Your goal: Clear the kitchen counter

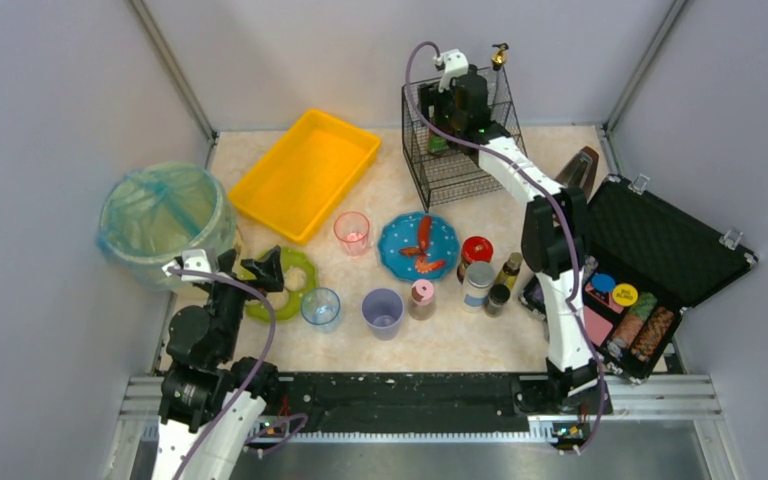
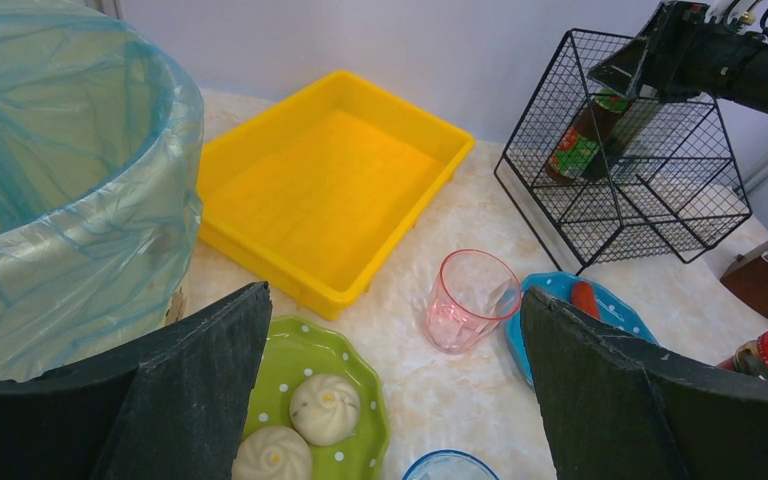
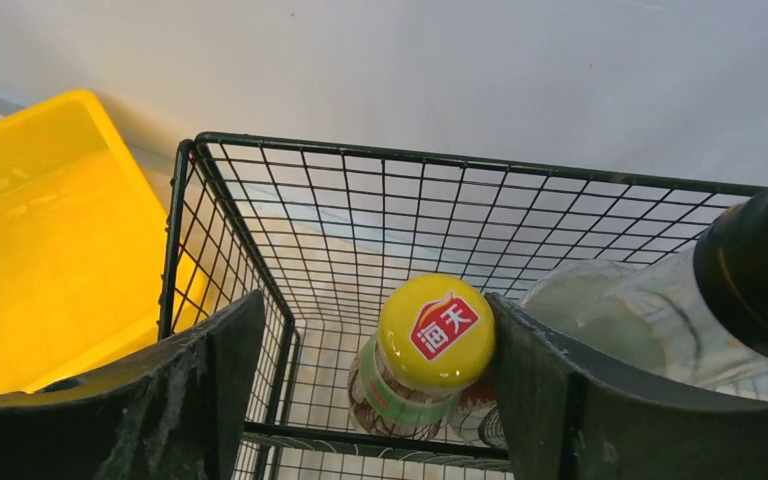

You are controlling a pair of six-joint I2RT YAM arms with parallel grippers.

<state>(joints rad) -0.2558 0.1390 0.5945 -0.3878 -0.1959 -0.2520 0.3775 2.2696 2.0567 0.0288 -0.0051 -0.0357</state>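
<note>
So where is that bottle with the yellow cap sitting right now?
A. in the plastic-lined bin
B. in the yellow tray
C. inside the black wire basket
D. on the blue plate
C: the right wrist view looks down on the yellow-capped bottle standing inside the black wire basket, with mesh walls around it.

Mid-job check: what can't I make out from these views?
- Top view: contents of the wire basket, mostly hidden by the right arm.
- Right wrist: the clear bottle, cut off at the right edge.
- Right wrist: whether the right pincer touches the yellow-capped bottle; their edges overlap.
- Left wrist: the nearer bun, cut by the bottom edge.
</note>
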